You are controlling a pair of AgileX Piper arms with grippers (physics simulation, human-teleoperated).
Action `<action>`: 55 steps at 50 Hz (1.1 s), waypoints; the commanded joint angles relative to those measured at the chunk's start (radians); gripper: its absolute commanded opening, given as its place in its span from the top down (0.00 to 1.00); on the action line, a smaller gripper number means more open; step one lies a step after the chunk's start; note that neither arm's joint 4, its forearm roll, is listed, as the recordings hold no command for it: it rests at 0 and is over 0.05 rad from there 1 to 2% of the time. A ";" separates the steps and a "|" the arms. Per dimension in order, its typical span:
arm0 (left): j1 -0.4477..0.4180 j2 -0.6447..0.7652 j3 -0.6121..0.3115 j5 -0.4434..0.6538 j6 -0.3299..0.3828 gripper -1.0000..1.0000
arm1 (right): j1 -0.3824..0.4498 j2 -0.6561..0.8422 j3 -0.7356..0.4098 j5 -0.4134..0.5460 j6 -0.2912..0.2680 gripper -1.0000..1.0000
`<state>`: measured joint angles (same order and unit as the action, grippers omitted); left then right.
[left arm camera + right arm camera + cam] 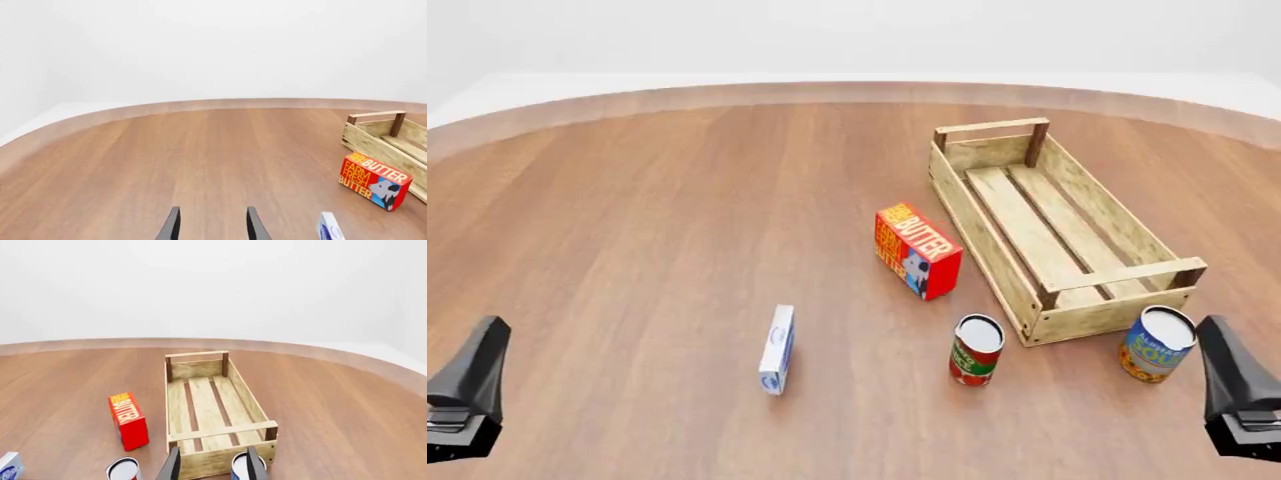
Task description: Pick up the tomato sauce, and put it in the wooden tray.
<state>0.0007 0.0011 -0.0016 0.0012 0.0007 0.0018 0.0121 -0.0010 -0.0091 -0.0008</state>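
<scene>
**Sauce can upright on the table, outside the tray**

The tomato sauce (976, 350) stands upright on the table (667, 230), just off the near left corner of the wooden tray (1101, 312), apart from it. The tray runs away from the arms, its slatted floor bare, with handle bars at both ends. Behind the sauce, a red butter box (917, 250) stands close beside the tray's left wall. Left of the sauce, well apart, a thin blue-and-white box (778, 349) stands on edge. A blue-and-yellow can (1157, 344) stands at the tray's near right corner.

The left gripper (211, 225) sits at the near left, fingers spread over bare wood and holding nothing. The right gripper (212, 464) sits at the near right, just beside the blue-and-yellow can, fingers likewise spread and holding nothing, pointing toward the tray's near end.
</scene>
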 commanded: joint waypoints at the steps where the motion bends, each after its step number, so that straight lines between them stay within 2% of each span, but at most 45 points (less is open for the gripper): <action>1: -0.003 0.000 -0.004 0.002 0.005 0.00 | 0.011 0.033 -0.003 -0.029 -0.003 0.00; 18: 0.001 0.000 -0.005 0.008 -0.005 0.00 | 0.013 0.056 -0.009 -0.043 -0.008 0.00; 23: 0.001 0.000 -0.004 0.008 -0.008 0.00 | 0.013 0.045 -0.057 0.007 -0.038 0.00; 25: 0.004 0.001 -0.006 0.011 -0.011 0.00 | 0.005 0.069 -0.104 0.031 -0.083 0.00; 26: 0.004 0.001 -0.006 0.011 -0.011 0.00 | 0.005 0.068 -0.105 0.032 -0.083 0.00; 29: 0.006 0.002 -0.002 0.008 -0.009 0.00 | -0.017 0.151 -0.169 0.037 -0.098 0.00; 31: 0.007 0.002 0.000 0.006 -0.008 0.00 | -0.021 0.304 -0.200 0.005 -0.074 0.00; 33: 0.012 0.007 -0.001 0.005 -0.006 0.00 | -0.006 0.302 -0.244 0.040 -0.099 0.00; 35: 0.012 0.007 -0.001 0.005 -0.008 0.00 | -0.007 0.396 -0.280 0.040 -0.084 0.00; 36: 0.013 0.007 -0.001 0.005 -0.009 0.00 | 0.009 0.411 -0.304 0.047 -0.066 0.00; 43: 0.022 0.032 0.001 -0.015 -0.017 0.00 | 0.086 0.541 -0.453 0.130 -0.081 0.00; 44: 0.023 0.035 0.001 -0.018 -0.018 0.00 | 0.073 0.547 -0.467 0.141 -0.069 0.00; 49: 0.027 0.037 0.001 -0.019 -0.022 0.00 | 0.086 0.603 -0.539 0.195 -0.094 0.00; 54: 0.031 0.046 0.001 -0.025 -0.027 0.00 | 0.160 0.686 -0.609 0.252 -0.065 0.00; 55: 0.031 0.045 0.001 -0.025 -0.027 0.00 | 0.167 0.701 -0.617 0.261 -0.075 0.00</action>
<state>0.0239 0.0326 -0.0012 -0.0135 -0.0189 0.0914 0.5596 -0.4745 0.1552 -0.0788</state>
